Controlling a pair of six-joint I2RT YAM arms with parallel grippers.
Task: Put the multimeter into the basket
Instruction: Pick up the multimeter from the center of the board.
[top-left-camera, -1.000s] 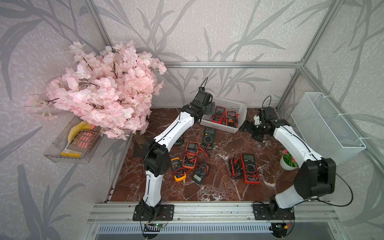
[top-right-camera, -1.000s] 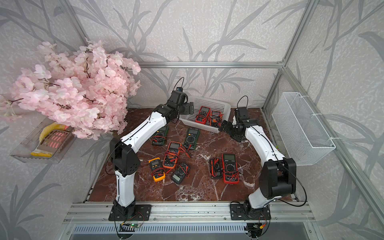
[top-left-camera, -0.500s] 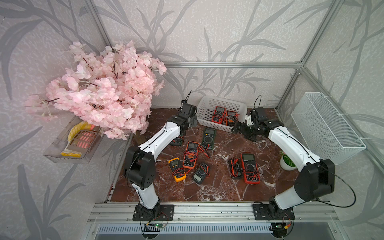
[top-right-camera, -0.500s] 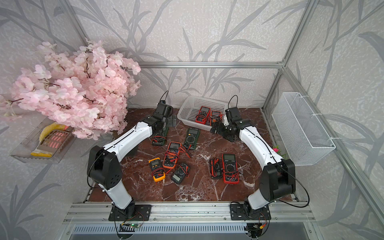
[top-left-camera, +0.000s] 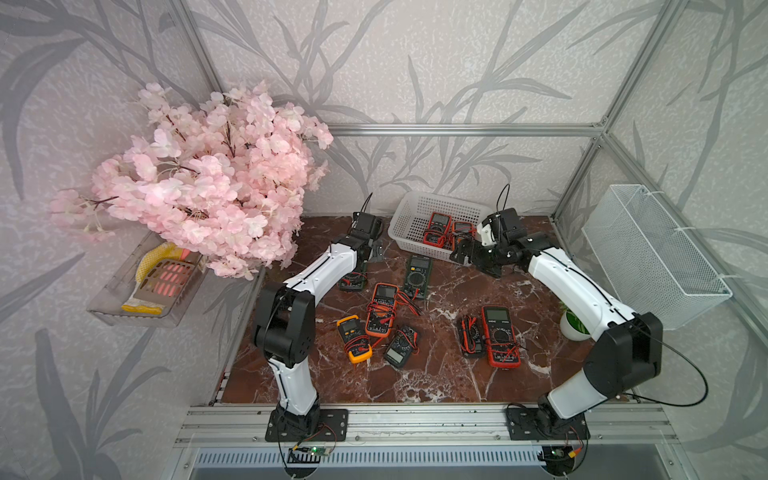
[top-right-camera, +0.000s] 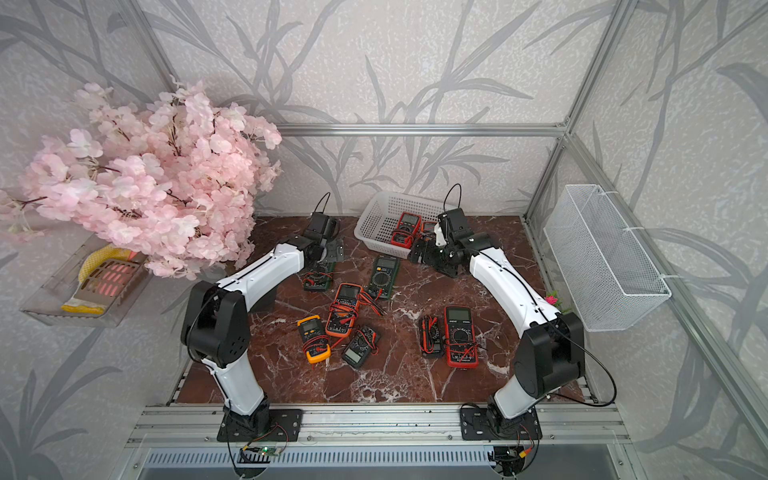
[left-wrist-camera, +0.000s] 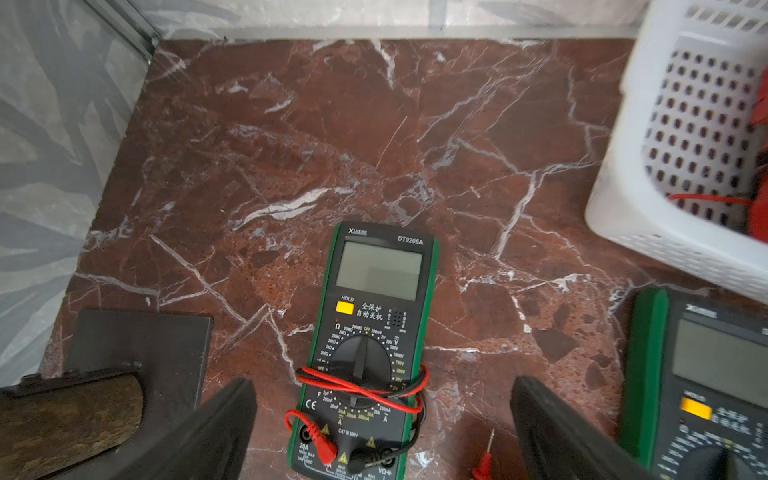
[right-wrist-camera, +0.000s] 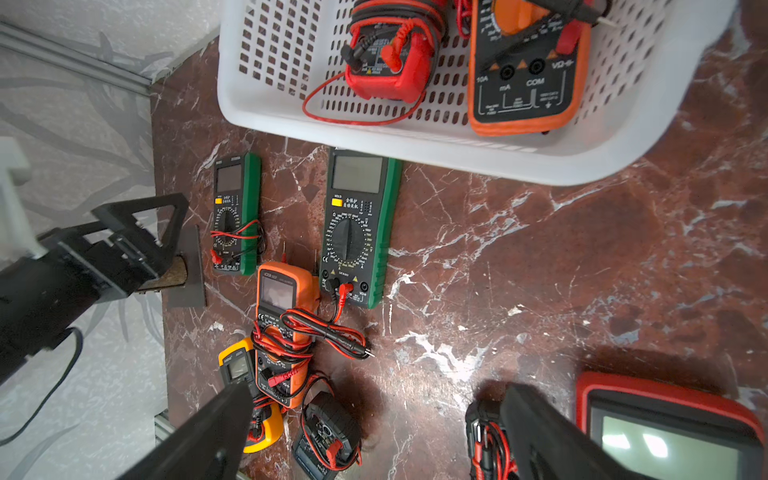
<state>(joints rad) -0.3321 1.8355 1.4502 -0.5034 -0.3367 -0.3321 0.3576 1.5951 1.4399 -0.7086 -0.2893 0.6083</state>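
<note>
The low white basket (top-left-camera: 409, 216) (top-right-camera: 374, 216) (right-wrist-camera: 266, 116) stands at the back of the marble table with a red multimeter (top-left-camera: 437, 227) and an orange multimeter (right-wrist-camera: 523, 66) inside. Several other multimeters lie loose on the table. My left gripper (top-left-camera: 376, 249) (left-wrist-camera: 382, 382) is open above a small green multimeter (left-wrist-camera: 370, 328) (top-left-camera: 353, 280), whose lower end lies between the spread fingers, untouched. My right gripper (top-left-camera: 465, 251) (right-wrist-camera: 376, 388) is open and empty, hovering just in front of the basket's near right corner.
Loose on the table are a larger green multimeter (top-left-camera: 419, 270), an orange one (top-left-camera: 382, 309), a yellow one (top-left-camera: 353, 338), a dark one (top-left-camera: 401, 347), a black one (top-left-camera: 469, 336) and a red one (top-left-camera: 500, 336). A wire-mesh basket (top-left-camera: 652, 249) hangs right, pink blossoms (top-left-camera: 208, 187) overhang left, and a potted plant (top-left-camera: 575, 326) stands by the right arm.
My left gripper has drawn back from over the basket, leftward and nearer, to above the small green multimeter. My right gripper has shifted left along the basket's front. Both stayed open.
</note>
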